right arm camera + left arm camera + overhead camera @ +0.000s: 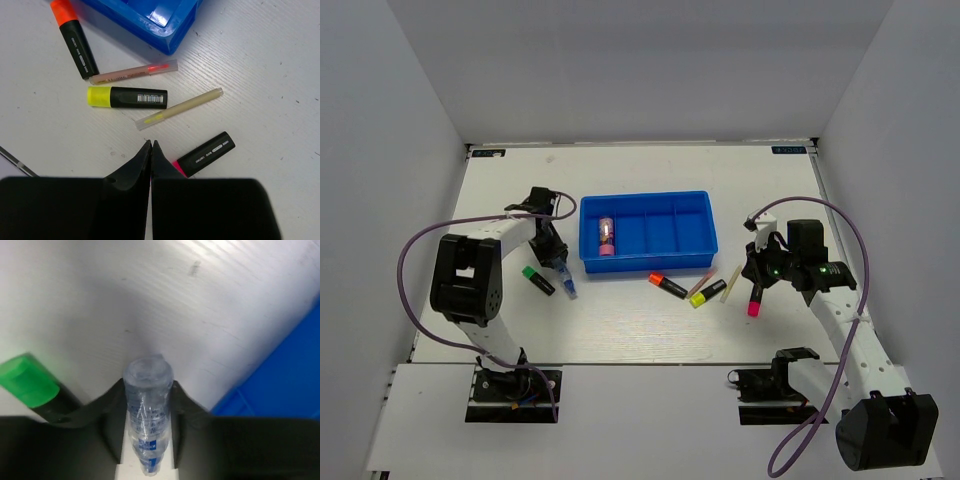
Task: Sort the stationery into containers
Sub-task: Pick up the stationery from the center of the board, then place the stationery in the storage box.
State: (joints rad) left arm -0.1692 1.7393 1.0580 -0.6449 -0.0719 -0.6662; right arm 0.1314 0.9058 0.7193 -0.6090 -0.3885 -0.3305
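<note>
**Stationery: one pink tube (607, 236) in the tray (650, 268), the rest out on the table (620, 330)**

The pink tube lies lengthwise in the leftmost compartment of the blue tray, which sits toward the middle of the white table.

Just off the tray's near left corner, the left pincer (560, 270) points down at the table with a clear-blue tube (147, 405) between its fingers. Seen from its own wrist, the black fingers sit tight against both sides of the tube. It looks gripped, with its rounded end poking out ahead of them. I cannot tell whether the tube rests on the table or hangs just clear of it. A green marker (537, 279) lies flat just to the left of that pincer, its green cap pointing away from the tray.

In front of the tray's near wall, toward its right end, lies a loose cluster. It is made up of an orange marker (668, 285), a yellow marker (707, 293) and two pale sticks (134, 72). One stick, reddish inside, lies between the orange and the yellow marker. The other, yellowish inside, lies just to the right of the yellow marker.

The right pincer (151, 145) is over the table to the right of that cluster. Its fingers are pressed together with nothing between them. A pink marker (205, 154) lies flat just beside the tips, and its pink end slips partly out of sight behind one finger
</note>
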